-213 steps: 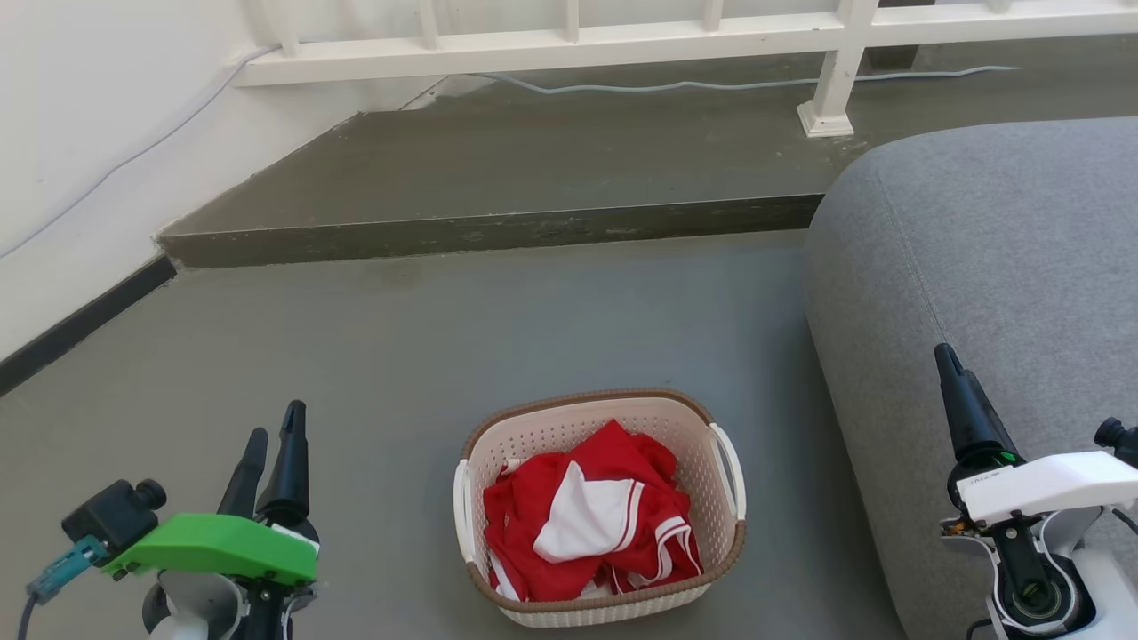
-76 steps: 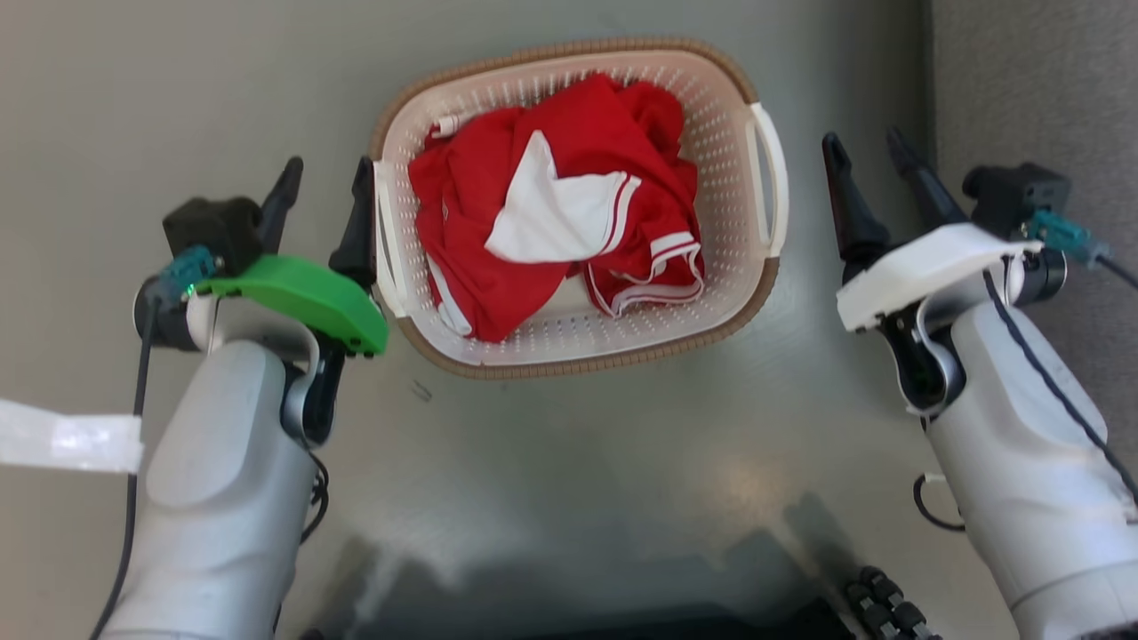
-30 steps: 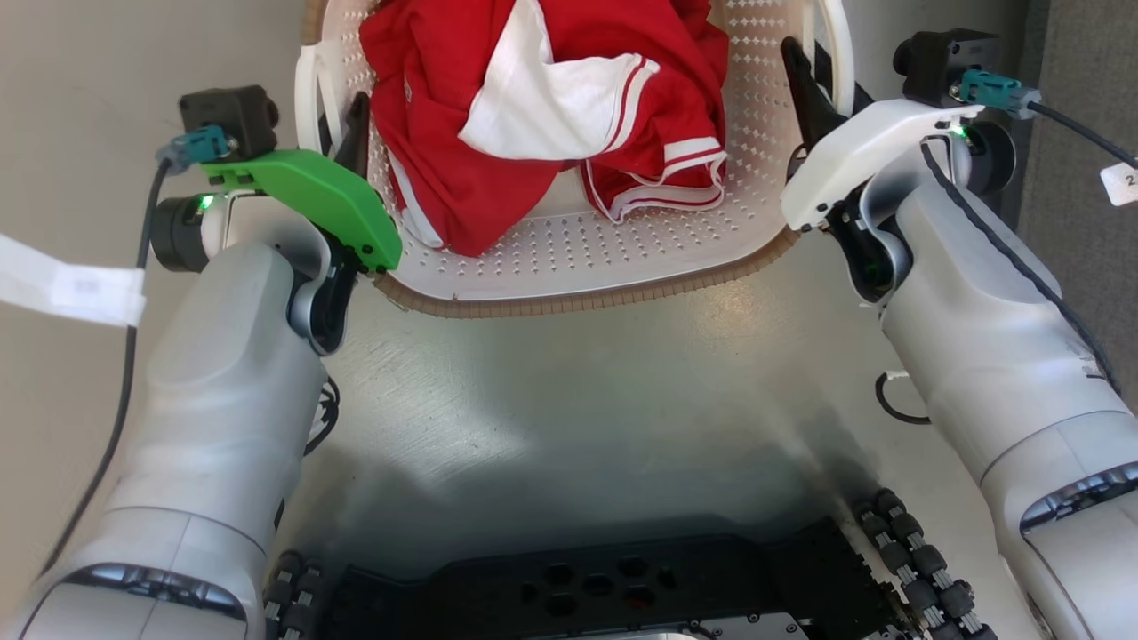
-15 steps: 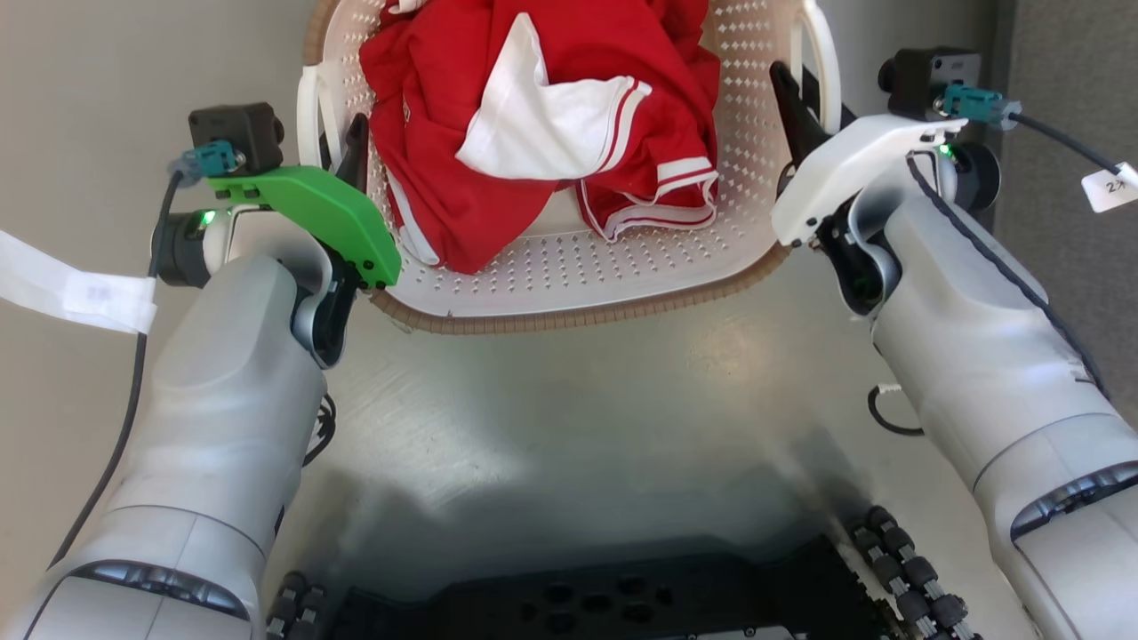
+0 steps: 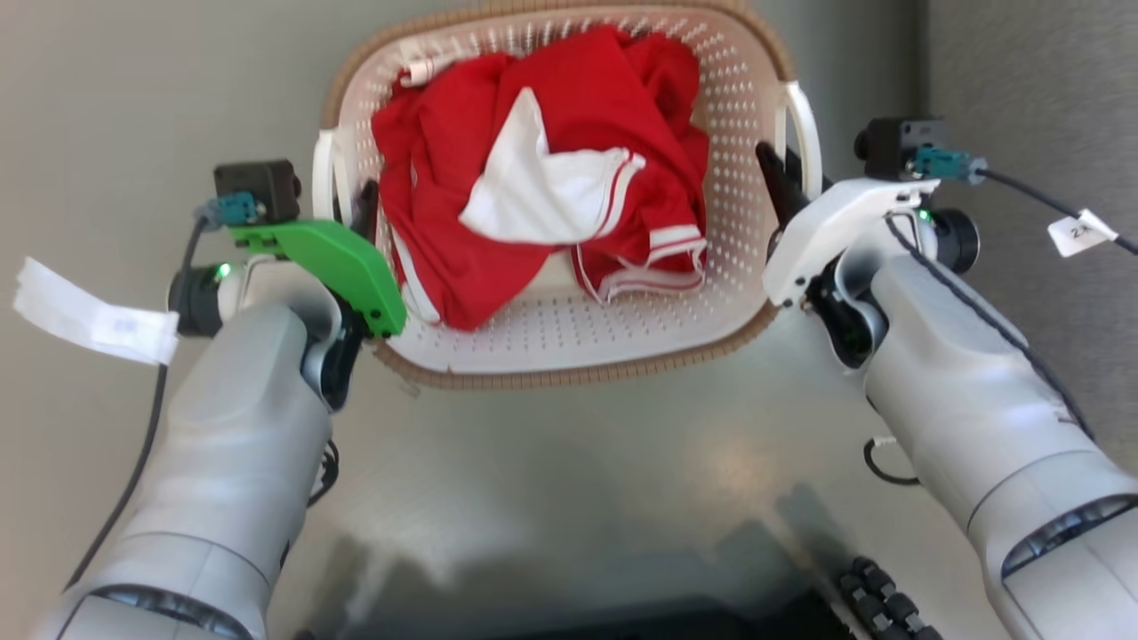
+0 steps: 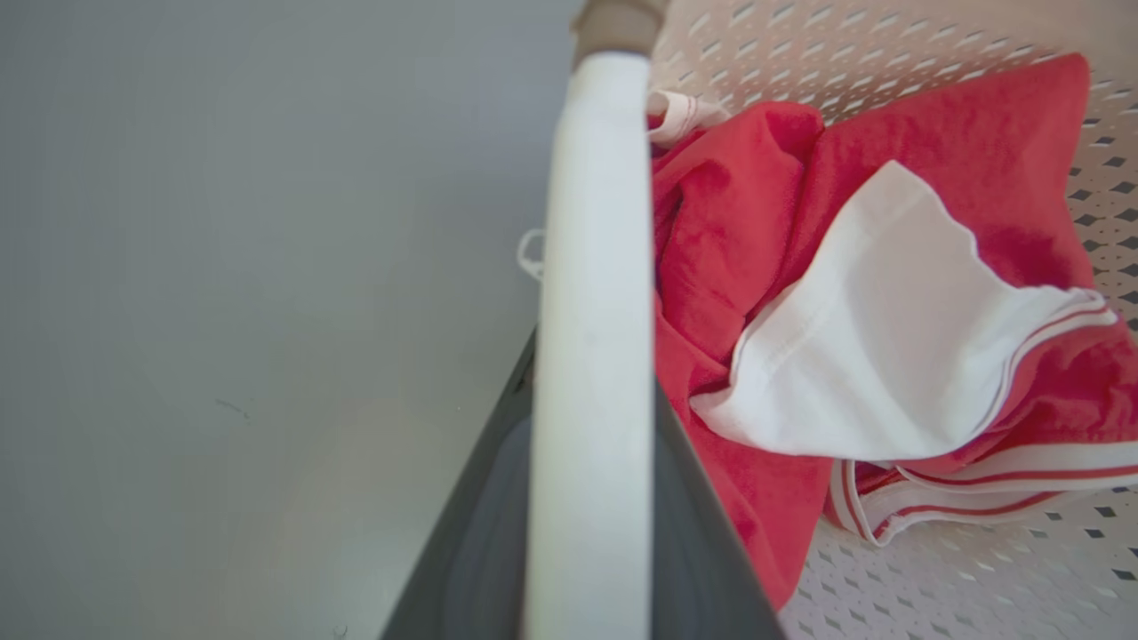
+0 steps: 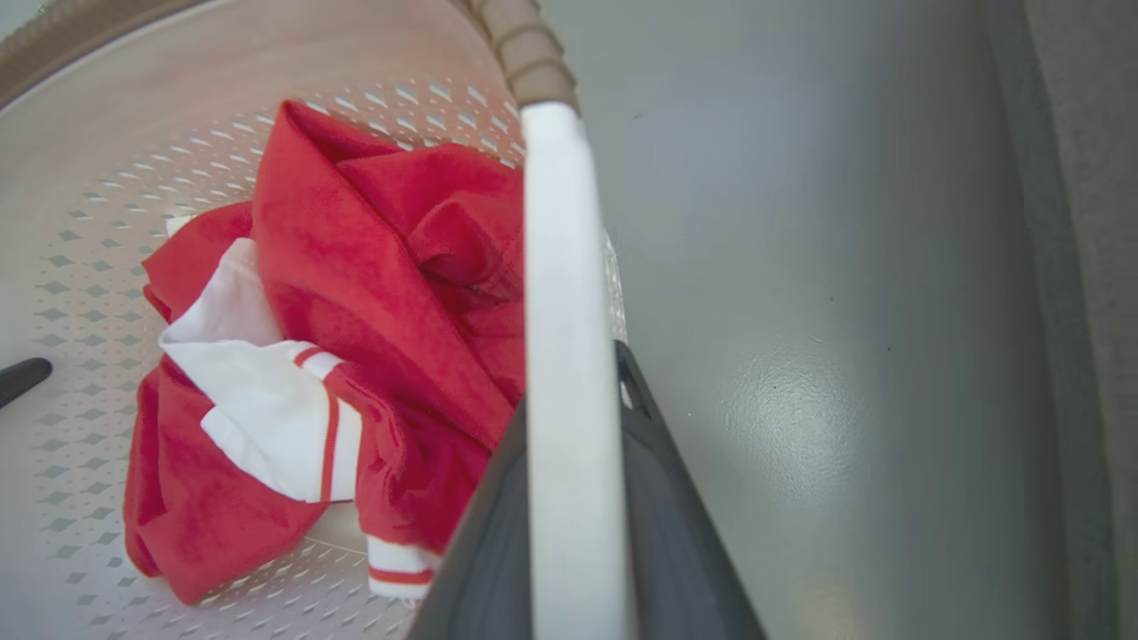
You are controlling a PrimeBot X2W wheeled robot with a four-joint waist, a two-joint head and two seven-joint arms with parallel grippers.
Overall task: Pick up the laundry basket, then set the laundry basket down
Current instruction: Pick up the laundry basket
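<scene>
Two tools flank the laundry basket (image 5: 578,333): left tool (image 5: 348,203) and right tool (image 5: 789,173) clench its handles (image 5: 324,173).

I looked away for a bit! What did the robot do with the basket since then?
Both arms came in: the left gripper closed on the laundry basket by its left handle, the right gripper by its right handle. Whether it has left the floor I cannot tell. The red and white clothes stayed inside.
</scene>
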